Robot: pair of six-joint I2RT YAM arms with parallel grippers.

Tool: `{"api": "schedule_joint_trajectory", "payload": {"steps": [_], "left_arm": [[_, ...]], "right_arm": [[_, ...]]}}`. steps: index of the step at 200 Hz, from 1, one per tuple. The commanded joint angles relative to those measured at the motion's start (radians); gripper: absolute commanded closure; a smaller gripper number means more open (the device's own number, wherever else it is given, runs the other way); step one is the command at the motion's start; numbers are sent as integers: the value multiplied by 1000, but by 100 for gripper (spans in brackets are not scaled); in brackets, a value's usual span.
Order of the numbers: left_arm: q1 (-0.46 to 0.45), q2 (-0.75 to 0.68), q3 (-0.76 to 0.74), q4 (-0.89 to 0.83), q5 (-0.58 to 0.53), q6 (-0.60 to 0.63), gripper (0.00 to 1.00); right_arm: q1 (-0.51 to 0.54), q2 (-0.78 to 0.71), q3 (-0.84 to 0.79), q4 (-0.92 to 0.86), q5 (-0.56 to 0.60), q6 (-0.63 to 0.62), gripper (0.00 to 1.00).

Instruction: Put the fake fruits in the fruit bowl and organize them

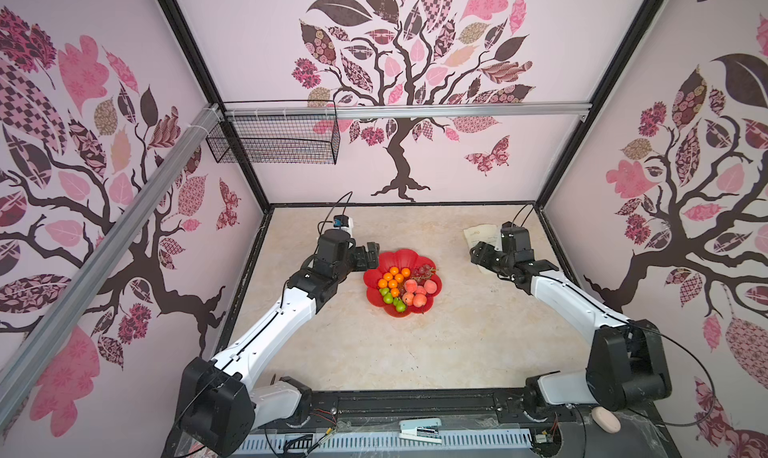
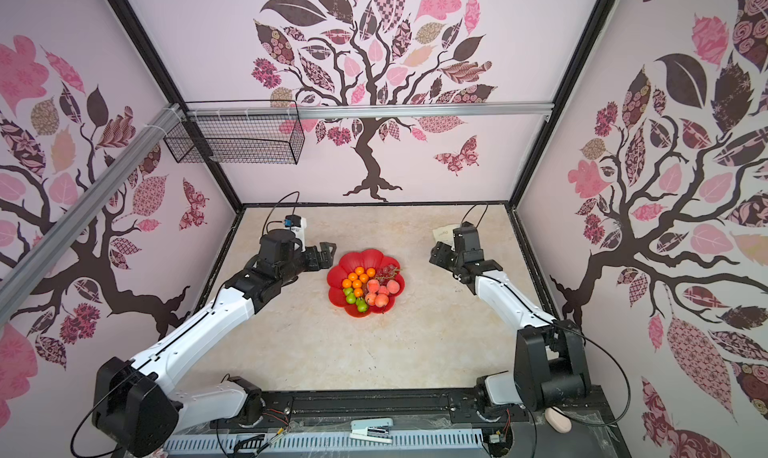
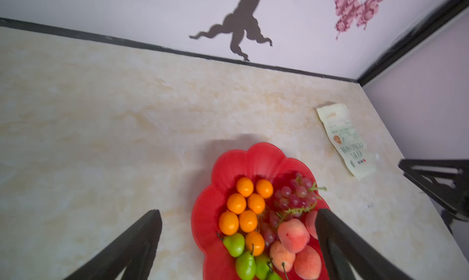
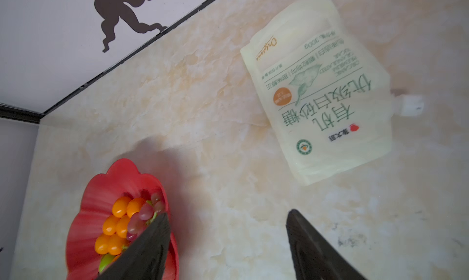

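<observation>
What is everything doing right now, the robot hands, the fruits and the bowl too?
left hand: open, holding nothing.
right hand: open, holding nothing.
fruit bowl: upright on table, fruit inside.
oranges: grouped together in bowl.
green fruits: grouped in bowl.
peaches: grouped in bowl.
grape bunch: lying in bowl.
packet: lying flat on table.
wire basket: hanging, looks empty.

In the left wrist view the fruit bowl (image 3: 210, 205) runs off the bottom edge, and a finger (image 3: 337, 243) of the left gripper (image 3: 238, 212) covers part of one peach (image 3: 310, 223); in both top views the right arm (image 1: 515, 244) hides much of the paper packet (image 1: 477, 232), whose print is too small to read
</observation>
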Motion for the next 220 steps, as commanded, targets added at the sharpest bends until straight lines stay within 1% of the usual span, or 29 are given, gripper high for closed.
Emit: {"api": "schedule_joint_trajectory", "payload": {"steps": [1, 7, 9, 11, 17, 25, 35, 48, 55, 65, 74, 85, 99, 110, 126, 159, 180, 206, 220], "left_arm": [[53, -31, -35, 102, -173, 34, 2], [62, -35, -47, 115, -207, 55, 2], [66, -38, -52, 123, -218, 61, 2], [68, -40, -60, 133, -236, 69, 2], [78, -43, -82, 170, -267, 94, 2], [97, -45, -113, 210, -277, 126, 2], [138, -41, -127, 217, -273, 118, 2], [220, -35, -146, 210, -208, 89, 2], [261, -38, -177, 238, -173, 86, 2], [311, -47, -261, 353, -110, 115, 2], [345, -57, -333, 477, -47, 160, 2], [369, -58, -374, 526, -38, 211, 1], [387, -44, -372, 482, -55, 243, 2], [389, -26, -378, 480, -77, 269, 2], [391, 2, -396, 504, -98, 288, 2], [398, 68, -435, 601, -112, 315, 1], [421, 97, -473, 694, -86, 316, 2], [486, 171, -514, 844, -25, 284, 2], [518, 216, -519, 876, 9, 254, 2]], "right_arm": [[4, -49, -12, 87, 191, -38, 11], [3, -55, -28, 121, 222, -55, 6], [3, -57, -34, 130, 229, -60, 2], [2, -59, -39, 140, 237, -65, 1], [1, -63, -52, 161, 264, -79, 0], [-1, -66, -60, 173, 305, -90, 0], [-3, -66, -71, 195, 354, -108, 1], [-8, -63, -97, 242, 405, -139, 0], [-10, -63, -122, 281, 431, -169, 0], [-11, -61, -169, 362, 453, -236, 0], [-13, -57, -207, 420, 476, -270, 0], [-25, -46, -225, 437, 499, -290, 0], [-50, -18, -232, 443, 493, -308, 0], [-70, -2, -245, 463, 481, -302, 0], [-98, 12, -281, 528, 424, -305, 0], [-110, 36, -350, 673, 385, -359, 0], [-137, 57, -380, 738, 316, -341, 0], [-170, 87, -401, 799, 248, -350, 0], [-186, 90, -430, 859, 213, -357, 0]]}}
